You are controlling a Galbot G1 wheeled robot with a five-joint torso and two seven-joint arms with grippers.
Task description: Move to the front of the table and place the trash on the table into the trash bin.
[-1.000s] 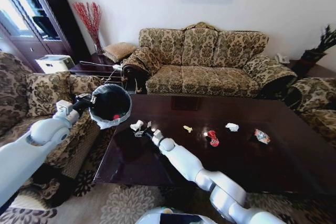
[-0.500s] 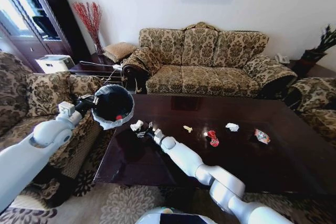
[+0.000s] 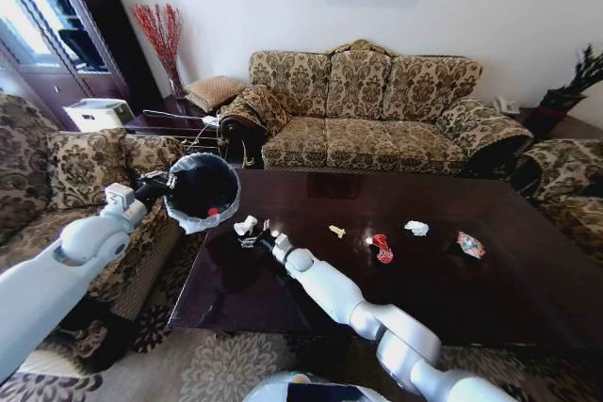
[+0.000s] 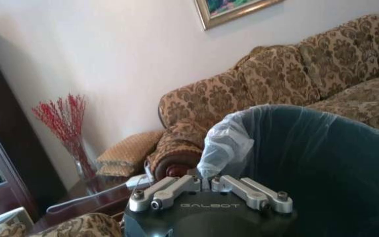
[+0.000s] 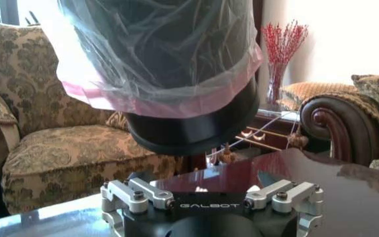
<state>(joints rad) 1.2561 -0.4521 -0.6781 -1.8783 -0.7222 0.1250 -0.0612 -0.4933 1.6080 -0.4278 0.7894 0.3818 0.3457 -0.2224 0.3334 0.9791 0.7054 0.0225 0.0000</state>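
Observation:
My left gripper [image 3: 158, 183] is shut on the rim of the trash bin [image 3: 201, 192], holding it tilted in the air off the table's left end. In the left wrist view the fingers [image 4: 176, 186] pinch the bag-lined rim of the trash bin [image 4: 308, 158]. A red scrap [image 3: 209, 211] lies inside. My right gripper [image 3: 258, 233] is open low over the table [image 3: 283, 298], right beside a white paper wad [image 3: 245, 225]. In the right wrist view the bin [image 5: 163, 74] hangs just ahead of the spread gripper [image 5: 212, 197]. More trash lies to the right: a yellowish scrap [image 3: 336, 231], a red wrapper [image 3: 381, 248], another white wad [image 3: 416, 228] and a multicoloured wrapper [image 3: 469, 245].
A patterned sofa [image 3: 377, 110] stands behind the table and an armchair [image 3: 85, 167] sits at the left under my left arm. A side table [image 3: 174, 121] with a vase of red twigs [image 3: 162, 40] is at the back left. Another armchair [image 3: 570, 185] is at the right.
The bin has barely moved. My right gripper stays beside the white wad with only a small wobble.

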